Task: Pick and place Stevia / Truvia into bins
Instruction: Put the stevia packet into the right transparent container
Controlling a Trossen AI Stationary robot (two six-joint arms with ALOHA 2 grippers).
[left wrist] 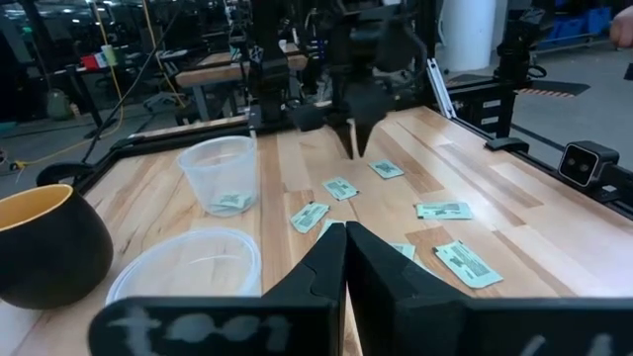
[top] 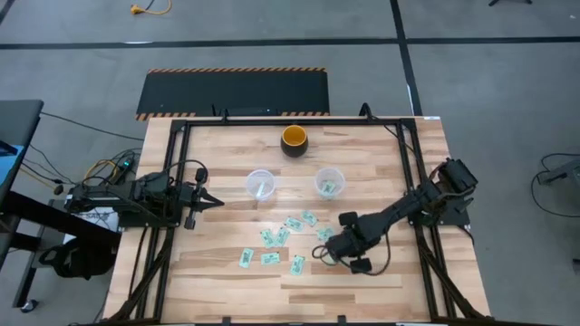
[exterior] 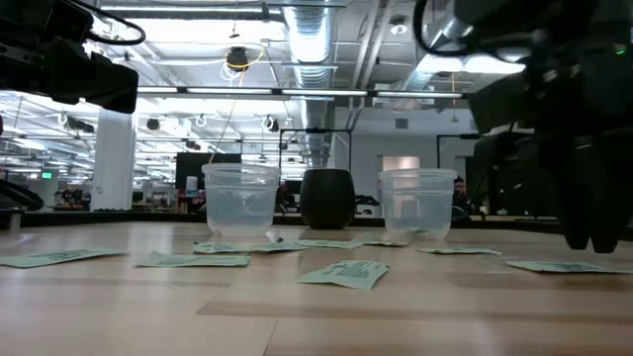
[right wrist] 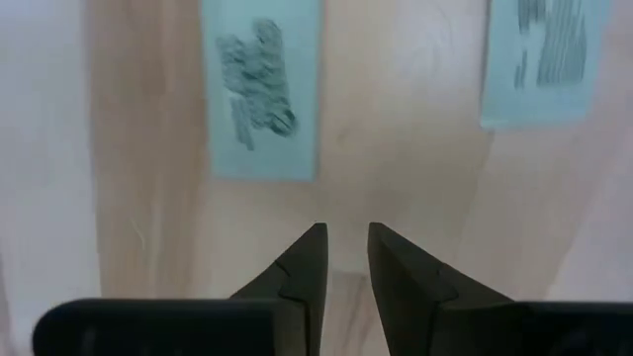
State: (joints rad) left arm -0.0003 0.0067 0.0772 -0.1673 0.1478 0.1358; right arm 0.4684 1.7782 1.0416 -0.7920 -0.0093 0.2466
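Observation:
Several light green and white sachets [top: 272, 237] lie flat on the wooden table, near of two clear cups. The left cup [top: 261, 184] and the right cup [top: 329, 183] stand upright; the right cup holds a sachet [left wrist: 232, 201]. My right gripper [right wrist: 346, 233] points down close over bare wood among the sachets [top: 319, 254], its fingers a narrow gap apart and holding nothing. One sachet [right wrist: 259, 89] lies just ahead of it, another [right wrist: 544, 54] to the side. My left gripper [left wrist: 344, 235] is shut and waits level near the table's left edge [top: 213, 201].
A dark bowl with an orange inside [top: 294, 139] stands beyond the cups near the table's far edge. A black metal frame [top: 412, 172] runs around the tabletop. Bare wood lies between the left gripper and the sachets.

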